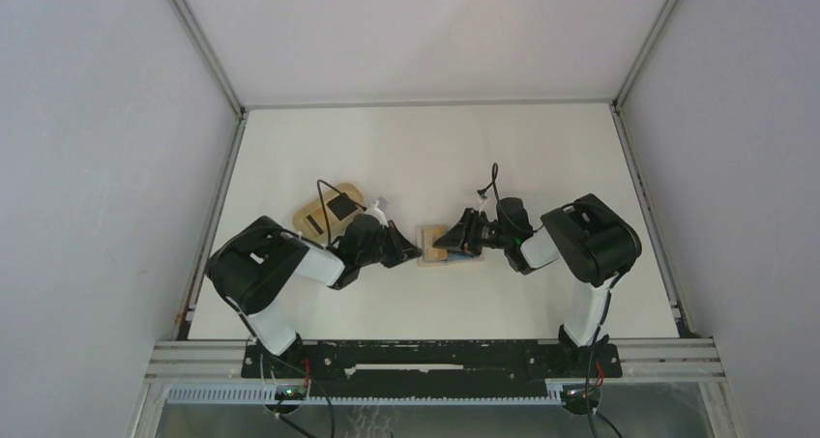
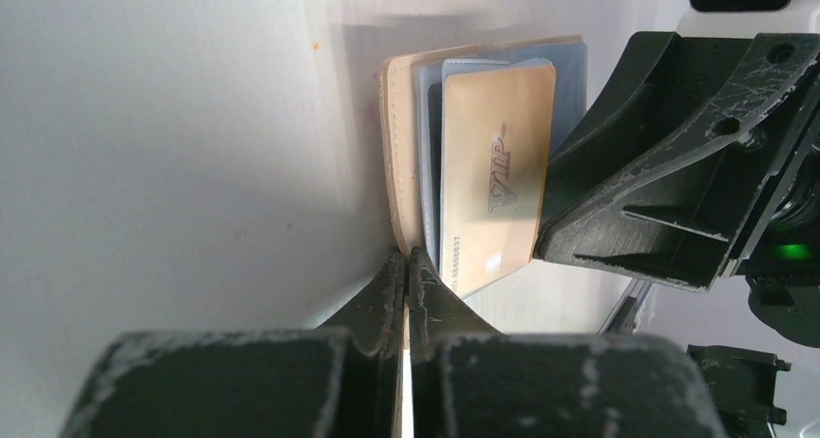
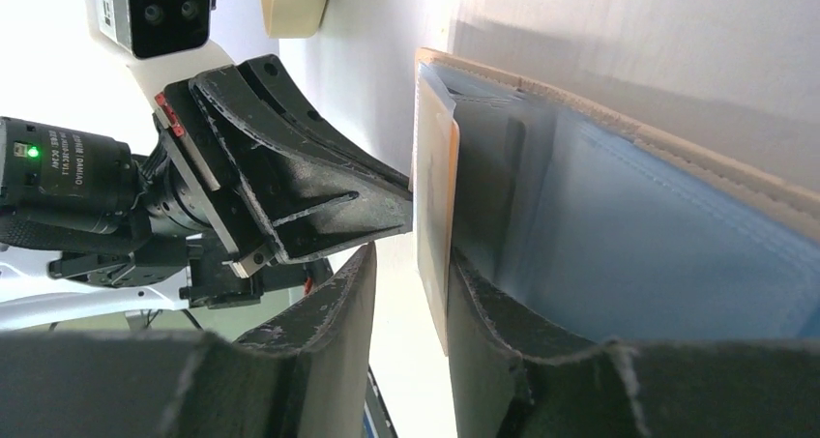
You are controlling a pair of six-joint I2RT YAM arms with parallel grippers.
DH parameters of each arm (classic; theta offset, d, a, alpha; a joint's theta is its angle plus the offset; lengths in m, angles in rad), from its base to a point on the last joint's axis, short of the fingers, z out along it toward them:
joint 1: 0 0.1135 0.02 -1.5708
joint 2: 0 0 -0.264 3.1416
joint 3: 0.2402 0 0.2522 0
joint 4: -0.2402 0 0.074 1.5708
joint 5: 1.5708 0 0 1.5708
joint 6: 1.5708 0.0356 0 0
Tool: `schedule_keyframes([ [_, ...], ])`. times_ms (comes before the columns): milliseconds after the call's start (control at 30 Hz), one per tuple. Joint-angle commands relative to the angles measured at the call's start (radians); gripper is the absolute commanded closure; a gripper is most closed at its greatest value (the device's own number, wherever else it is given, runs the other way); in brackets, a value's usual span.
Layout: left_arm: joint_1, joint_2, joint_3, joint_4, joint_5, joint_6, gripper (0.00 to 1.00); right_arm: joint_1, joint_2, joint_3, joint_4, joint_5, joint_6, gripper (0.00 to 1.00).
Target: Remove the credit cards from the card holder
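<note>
At the centre of the table lay the holder, with 1 black card already out on the tray at its 10 o'clock. The tan card sat partly out of its pocket, so I judged 1 of 2 done. My left gripper, at 9 o'clock, was clamped on the holder's edge. My right gripper, at 3 o'clock, stood partly open astride the tan card, touching it on 1 side and not yet pinching.
</note>
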Motion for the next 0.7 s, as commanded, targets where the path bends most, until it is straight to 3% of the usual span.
schedule_keyframes([
  [0,-0.006,0.022,-0.011,-0.082,-0.006,0.028,1.00,-0.031,-0.014,0.005,0.063,-0.055,-0.006,0.61],
  [500,-0.005,0.024,0.007,-0.108,-0.004,0.041,1.00,-0.121,-0.014,-0.035,0.018,-0.081,-0.057,0.64],
  [667,-0.002,0.016,0.002,-0.111,-0.004,0.041,1.00,-0.138,-0.005,-0.057,0.018,-0.090,-0.064,0.74],
])
